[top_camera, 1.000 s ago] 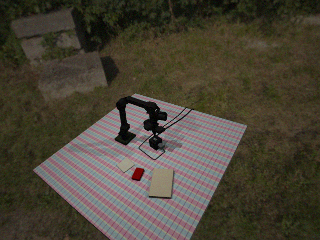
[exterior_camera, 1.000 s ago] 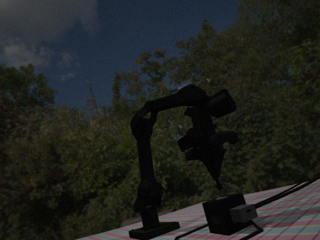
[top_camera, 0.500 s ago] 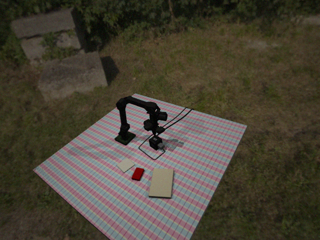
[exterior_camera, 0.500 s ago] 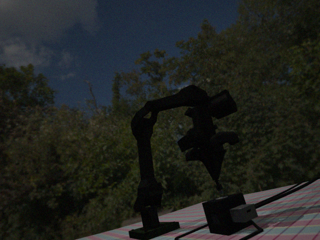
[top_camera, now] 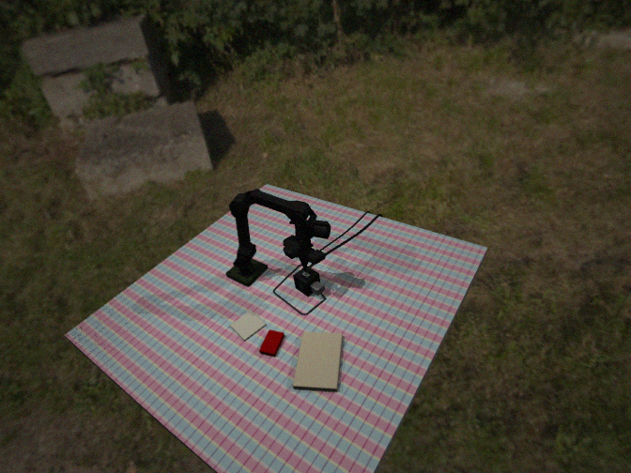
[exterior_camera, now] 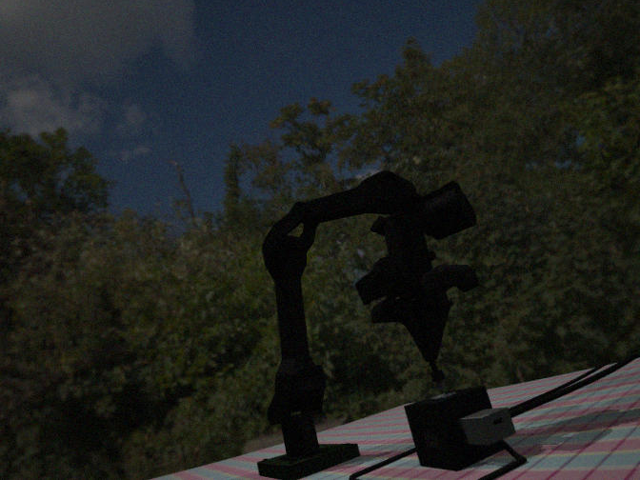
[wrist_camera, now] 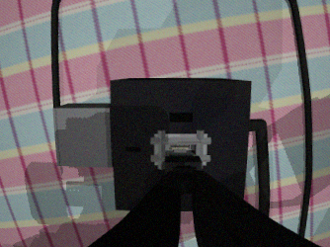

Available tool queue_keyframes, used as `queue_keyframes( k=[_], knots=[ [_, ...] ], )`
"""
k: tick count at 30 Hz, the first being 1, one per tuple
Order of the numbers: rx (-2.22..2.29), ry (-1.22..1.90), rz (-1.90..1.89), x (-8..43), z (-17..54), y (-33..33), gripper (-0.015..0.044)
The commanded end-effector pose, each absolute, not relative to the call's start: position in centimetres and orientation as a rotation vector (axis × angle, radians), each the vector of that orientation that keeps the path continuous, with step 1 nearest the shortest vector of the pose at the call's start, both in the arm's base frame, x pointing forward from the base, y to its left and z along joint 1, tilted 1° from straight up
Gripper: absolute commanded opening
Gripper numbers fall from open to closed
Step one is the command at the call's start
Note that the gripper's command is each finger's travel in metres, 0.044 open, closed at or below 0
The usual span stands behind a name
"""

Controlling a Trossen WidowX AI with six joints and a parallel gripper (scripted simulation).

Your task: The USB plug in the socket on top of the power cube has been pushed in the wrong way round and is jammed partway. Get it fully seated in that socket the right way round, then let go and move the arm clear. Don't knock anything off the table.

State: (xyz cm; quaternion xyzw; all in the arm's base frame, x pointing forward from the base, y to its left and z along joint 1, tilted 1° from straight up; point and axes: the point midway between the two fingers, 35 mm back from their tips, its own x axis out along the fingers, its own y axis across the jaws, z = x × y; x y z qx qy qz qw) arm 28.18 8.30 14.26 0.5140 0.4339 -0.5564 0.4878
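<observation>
The black power cube (top_camera: 301,283) (exterior_camera: 440,431) (wrist_camera: 222,98) stands on the checked cloth. The socket (exterior_camera: 447,395) (wrist_camera: 160,152) on its top has a pale metal surround. My gripper (top_camera: 306,266) (exterior_camera: 433,363) (wrist_camera: 185,181) points down over the cube top and is shut on the small dark USB plug (exterior_camera: 437,375). The plug's pale metal end shows just over the socket in the exterior view. In the wrist view the fingertips and plug cover the socket's near side. Whether the metal end has entered the opening, and which way round it is, I cannot tell.
A grey block (top_camera: 317,286) (exterior_camera: 487,427) (wrist_camera: 81,137) sticks out of the cube's side. A black cable (top_camera: 288,302) (wrist_camera: 304,81) loops around the cube. A red box (top_camera: 271,343), a tan board (top_camera: 318,360) and a pale square (top_camera: 247,326) lie nearer the camera in the top view.
</observation>
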Motion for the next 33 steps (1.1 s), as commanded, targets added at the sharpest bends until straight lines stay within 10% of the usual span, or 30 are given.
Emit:
queue_keyframes(
  k=[1, 33],
  knots=[
    [1.245, 1.045, -1.363, 28.13, 14.19, 8.21, 0.0],
    [1.244, 1.044, -1.364, 28.14, 13.8, 8.21, 0.0]
  ],
)
